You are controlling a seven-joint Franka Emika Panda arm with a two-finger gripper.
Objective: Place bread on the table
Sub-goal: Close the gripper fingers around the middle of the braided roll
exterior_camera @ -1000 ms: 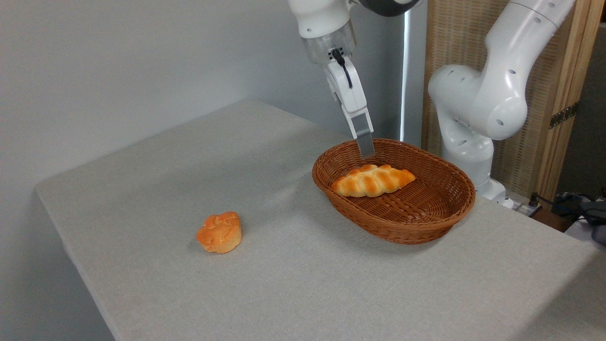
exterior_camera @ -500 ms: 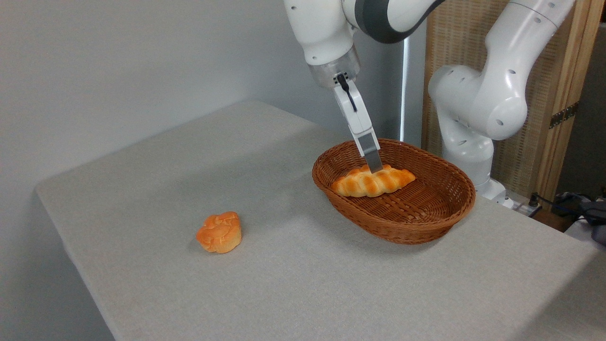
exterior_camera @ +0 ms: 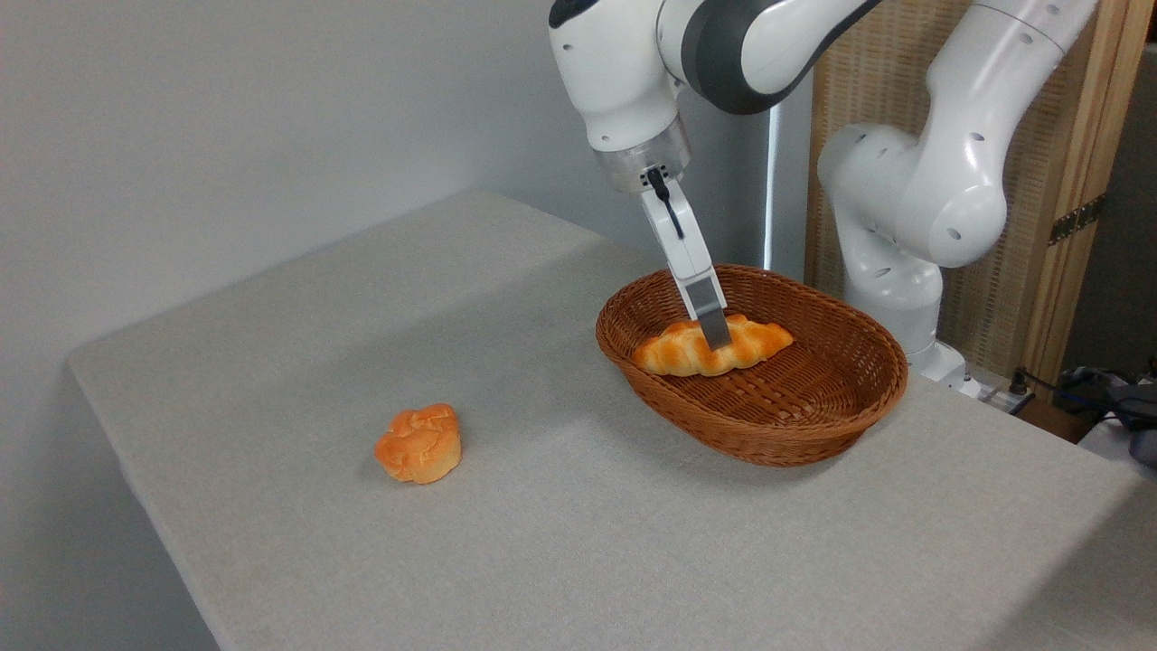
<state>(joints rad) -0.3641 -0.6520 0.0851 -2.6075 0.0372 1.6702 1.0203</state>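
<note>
A: Where is the braided loaf (exterior_camera: 711,346) found?

B: It is seen lying in the brown oval wicker basket (exterior_camera: 795,425), toward the basket's left side, with its pointed ends directed left and right. The basket is set on the cloth-covered table (exterior_camera: 578,542), near the far right edge.

A: And how is the gripper (exterior_camera: 717,336) placed?

B: It is lowered into the basket, slanted down and to the right, and the near finger (exterior_camera: 709,316) is laid across the middle of the loaf. Only that one finger is shown, so whether the loaf is clasped or the fingers are parted cannot be told.

A: What else is noted on the table?

B: A small round orange bun (exterior_camera: 419,444) is seen on the cloth, well apart from the basket, to its left and nearer the camera.
</note>
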